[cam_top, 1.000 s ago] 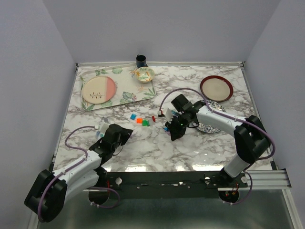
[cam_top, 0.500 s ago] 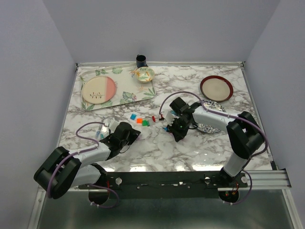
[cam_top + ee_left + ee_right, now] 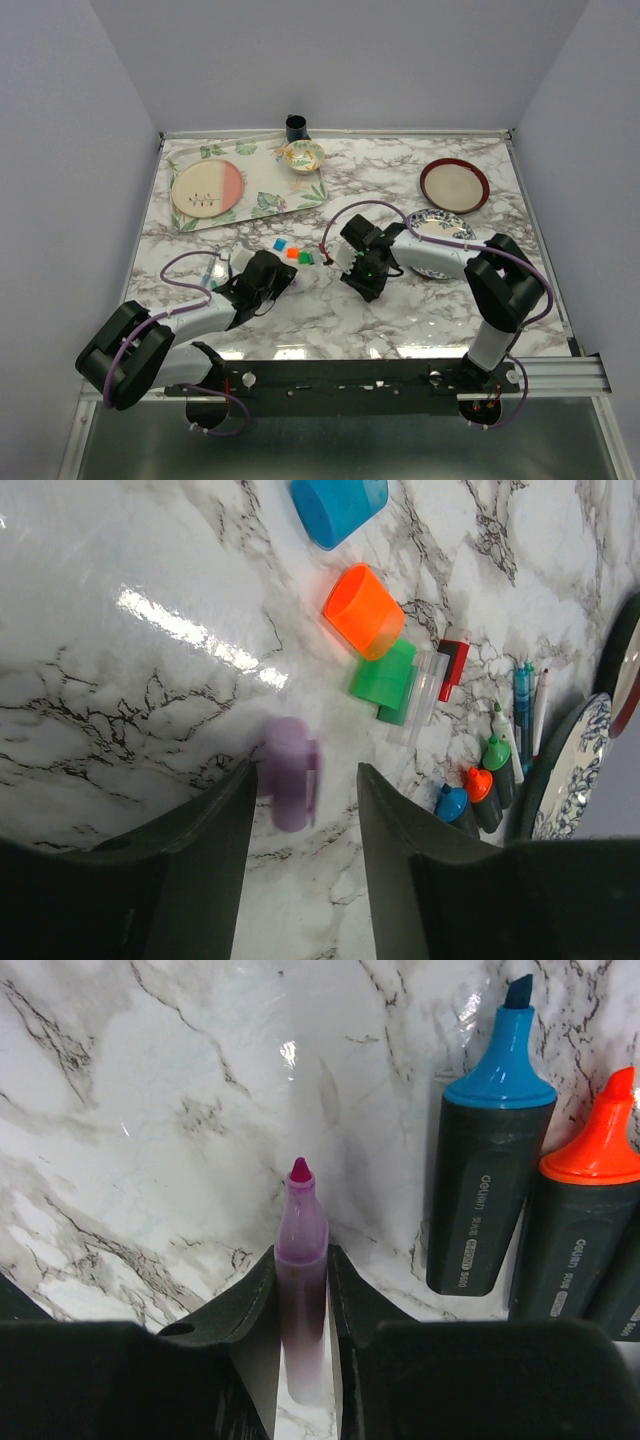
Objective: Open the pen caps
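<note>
In the left wrist view a purple pen cap (image 3: 288, 780) lies blurred on the marble between the fingers of my left gripper (image 3: 305, 775), which is open and apart from it. Beyond it lie loose blue (image 3: 338, 505), orange (image 3: 365, 610), green (image 3: 385, 675) and red (image 3: 455, 660) pen caps. My right gripper (image 3: 302, 1255) stands around an uncapped purple pen (image 3: 302, 1230), its jaws slightly parted with a thin gap on the right side. Uncapped blue (image 3: 490, 1160) and orange (image 3: 590, 1210) highlighters lie beside it.
A leaf-patterned tray (image 3: 280, 195) holds a pink-and-white plate (image 3: 207, 188) and a small bowl (image 3: 303, 155); a dark cup (image 3: 296, 127) stands behind. A red-brown plate (image 3: 454, 185) and a blue-patterned plate (image 3: 440, 222) sit at the right. Thin pens (image 3: 525, 695) lie by that plate.
My left gripper moved forward toward the loose caps and opened, letting the purple cap go. My right gripper moved down and loosened around the purple pen.
</note>
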Tool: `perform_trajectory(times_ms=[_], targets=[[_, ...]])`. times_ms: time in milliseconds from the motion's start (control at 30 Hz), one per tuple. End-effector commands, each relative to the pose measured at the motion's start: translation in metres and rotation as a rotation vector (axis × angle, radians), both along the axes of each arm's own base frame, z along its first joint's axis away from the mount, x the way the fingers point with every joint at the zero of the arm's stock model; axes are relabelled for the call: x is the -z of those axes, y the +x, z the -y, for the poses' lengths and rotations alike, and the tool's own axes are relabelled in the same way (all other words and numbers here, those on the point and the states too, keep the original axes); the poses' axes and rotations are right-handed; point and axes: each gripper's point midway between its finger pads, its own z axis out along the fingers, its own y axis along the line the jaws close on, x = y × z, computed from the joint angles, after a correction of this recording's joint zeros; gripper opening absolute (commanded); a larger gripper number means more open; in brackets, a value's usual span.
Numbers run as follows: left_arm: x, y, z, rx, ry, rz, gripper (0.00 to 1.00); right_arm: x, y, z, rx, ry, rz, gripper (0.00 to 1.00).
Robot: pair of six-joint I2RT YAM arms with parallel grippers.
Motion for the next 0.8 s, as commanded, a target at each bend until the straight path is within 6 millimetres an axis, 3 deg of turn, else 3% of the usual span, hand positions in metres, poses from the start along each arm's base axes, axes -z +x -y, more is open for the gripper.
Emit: perform_trajectory(times_ms=[0,200,400,533,567,767], targets=[[0.016,-0.006,-0.019,-0.021,0.124,-0.043,0.61,-0.002,0.026,0.003,0.041,-0.041,0.127,0.35],[0.007,-0.005,-0.023,-0.027,0.139,-0.021,0.64,-0.014,0.033,0.004,0.051,-0.027,0.183,0.39],[-0.014,-0.001,-0.031,-0.016,0.181,0.057,0.74,-0.030,0.037,0.001,0.049,0.012,0.227,0.44],[-0.023,-0.002,-0.050,-0.016,0.277,0.085,0.82,-0.051,0.033,-0.007,0.022,0.093,0.239,0.49],[-0.033,0.000,-0.054,-0.010,0.301,0.114,0.83,-0.055,0.030,-0.010,0.013,0.115,0.235,0.51],[-0.053,0.009,-0.091,-0.034,0.480,0.096,0.82,-0.077,0.022,-0.019,-0.031,0.213,0.246,0.52]])
